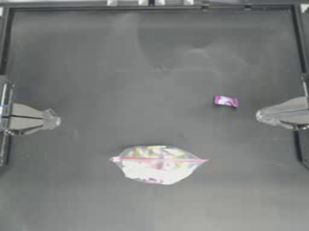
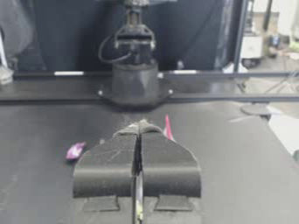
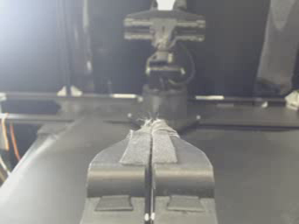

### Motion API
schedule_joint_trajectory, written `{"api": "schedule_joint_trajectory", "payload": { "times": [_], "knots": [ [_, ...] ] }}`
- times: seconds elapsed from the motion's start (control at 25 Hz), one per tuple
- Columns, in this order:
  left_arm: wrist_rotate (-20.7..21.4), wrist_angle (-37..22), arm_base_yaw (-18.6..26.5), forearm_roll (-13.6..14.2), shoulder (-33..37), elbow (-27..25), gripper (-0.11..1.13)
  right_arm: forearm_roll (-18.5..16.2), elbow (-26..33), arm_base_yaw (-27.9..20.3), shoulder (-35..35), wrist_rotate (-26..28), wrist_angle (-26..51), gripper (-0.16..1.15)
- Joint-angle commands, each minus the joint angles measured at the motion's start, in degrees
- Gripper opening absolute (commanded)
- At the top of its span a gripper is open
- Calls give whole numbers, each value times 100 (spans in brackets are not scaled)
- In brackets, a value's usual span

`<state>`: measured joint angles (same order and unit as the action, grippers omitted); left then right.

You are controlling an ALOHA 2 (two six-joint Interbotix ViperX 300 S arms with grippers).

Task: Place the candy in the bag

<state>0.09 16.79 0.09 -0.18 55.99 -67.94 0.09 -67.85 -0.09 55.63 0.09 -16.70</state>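
On the dark table, right of centre:
Candy (image 1: 226, 101): one small piece in a shiny pink-magenta wrapper with white patches; it lay flat on the bare table (image 1: 151, 54), free of both grippers. From the left wrist camera it showed as a small pink shape (image 2: 75, 150) beside that arm's jaws.
Bag (image 1: 158, 163): clear plastic with a pink-red zip strip running across its upper part and colourful sweets visible inside; it lay in the lower middle of the table, well apart from the candy, which sat up and to the right of it. A sliver of the pink strip (image 2: 168, 127) showed past the left jaws.
Right gripper (image 1: 260, 116): at the right edge of the table, near the candy but not touching it; jaws pressed together, nothing between them (image 3: 152, 124).
Left gripper (image 1: 55, 120): at the left edge, well apart from bag and candy; jaws closed together and empty (image 2: 140, 127).
Arms: both were drawn back at their own sides, facing each other across the table.
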Motion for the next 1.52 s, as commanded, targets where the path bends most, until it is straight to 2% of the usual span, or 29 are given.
{"api": "schedule_joint_trajectory", "payload": {
  "times": [0.04, 0.08, 0.2, 0.36, 0.48, 0.52, 0.6, 0.68, 0.8, 0.84, 0.88, 0.92, 1.04, 1.28, 1.52],
  "knots": [
    [35, 44, -35, 70, -26, 149, 0, 0, 97, -9, -44, 18, -97, -6],
    [35, 35, -35, 70, -26, 158, -2, -9, 88, -9, -44, 9, -105, -4],
    [44, -44, -44, 79, -26, 167, 6, -44, 88, 0, -44, 0, -114, 8],
    [44, -105, -44, 105, -26, 176, 6, -62, 97, 0, -44, 0, -114, 9],
    [35, -105, -44, 105, -26, 185, 13, -62, 123, 0, -53, 0, -114, 13],
    [35, -105, -44, 97, -26, 185, 19, -62, 123, 0, -44, -9, -114, 17],
    [44, -123, -44, 105, -26, 185, 40, -62, 132, -9, -53, -18, -105, 30],
    [35, -123, -44, 97, -26, 185, 65, -123, 132, 0, -44, -18, -105, 50],
    [35, -132, -44, 97, -35, 211, 102, -237, 132, 0, -44, 0, -105, 86],
    [35, -149, -44, 97, -35, 220, 107, -246, 141, 0, -44, 0, -97, 95],
    [35, -185, -44, 97, -35, 220, 108, -246, 158, 0, -44, 0, -70, 104],
    [35, -237, -44, 97, -35, 237, 105, -246, 167, 0, -53, 0, -44, 107],
    [35, -413, -44, 97, -35, 246, 98, -246, 246, 0, -44, 0, 149, 100],
    [44, -510, -44, 105, -35, 255, 102, -202, 580, 0, -88, 0, 861, 98],
    [26, -844, -44, 97, -26, 255, 102, 26, 1354, 0, -439, 18, 2153, 98]
  ]
}}
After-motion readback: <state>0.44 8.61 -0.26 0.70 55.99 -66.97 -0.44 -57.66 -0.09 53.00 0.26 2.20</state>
